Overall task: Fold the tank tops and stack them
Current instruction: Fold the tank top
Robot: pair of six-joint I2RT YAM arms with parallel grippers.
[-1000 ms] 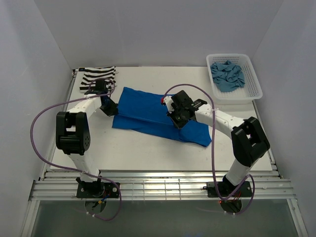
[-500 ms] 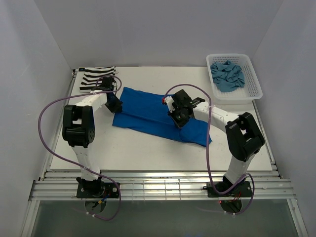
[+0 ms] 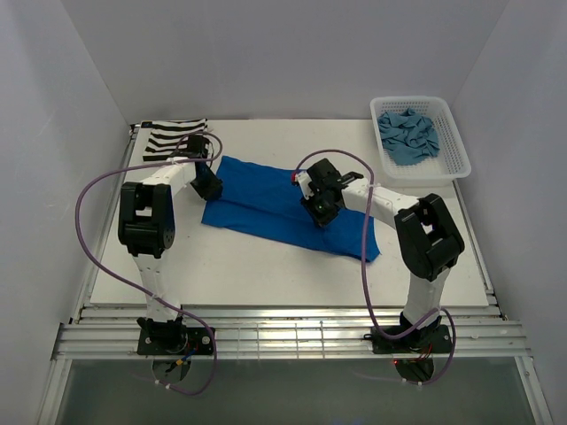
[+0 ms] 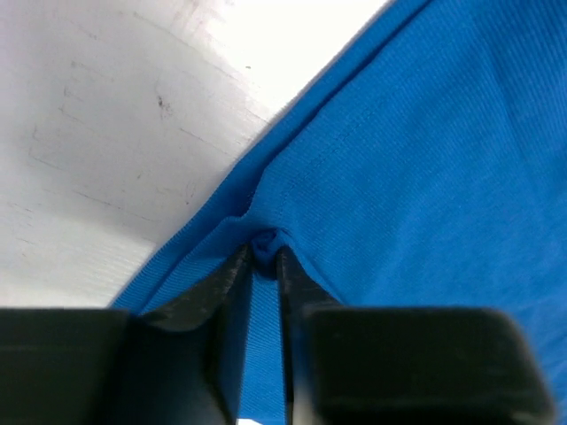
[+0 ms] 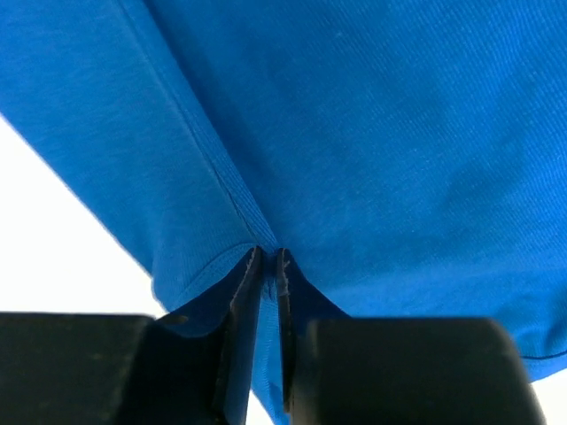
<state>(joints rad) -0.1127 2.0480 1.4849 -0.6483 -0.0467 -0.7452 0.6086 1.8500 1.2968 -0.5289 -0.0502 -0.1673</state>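
The royal blue tank top (image 3: 266,202) lies spread across the middle of the table, partly folded over itself. My left gripper (image 3: 211,186) is at its left edge, and in the left wrist view its tips (image 4: 264,250) pinch a small bunched fold of the blue cloth (image 4: 416,150). My right gripper (image 3: 321,212) sits on the top's right half, its narrow jaws (image 5: 268,258) closed on a hem of the blue cloth (image 5: 381,133). The striped tank top (image 3: 173,137) lies folded at the far left corner. The teal tank top (image 3: 407,135) lies crumpled in the basket.
The white lattice basket (image 3: 461,165) stands at the far right corner. Purple cables loop from both arms over the table. White walls close in the table on three sides.
Both arms reached farther over the table. The left gripper slid right to the blue top's left edge, the right gripper lowered slightly, and the top's right end drew in narrower.
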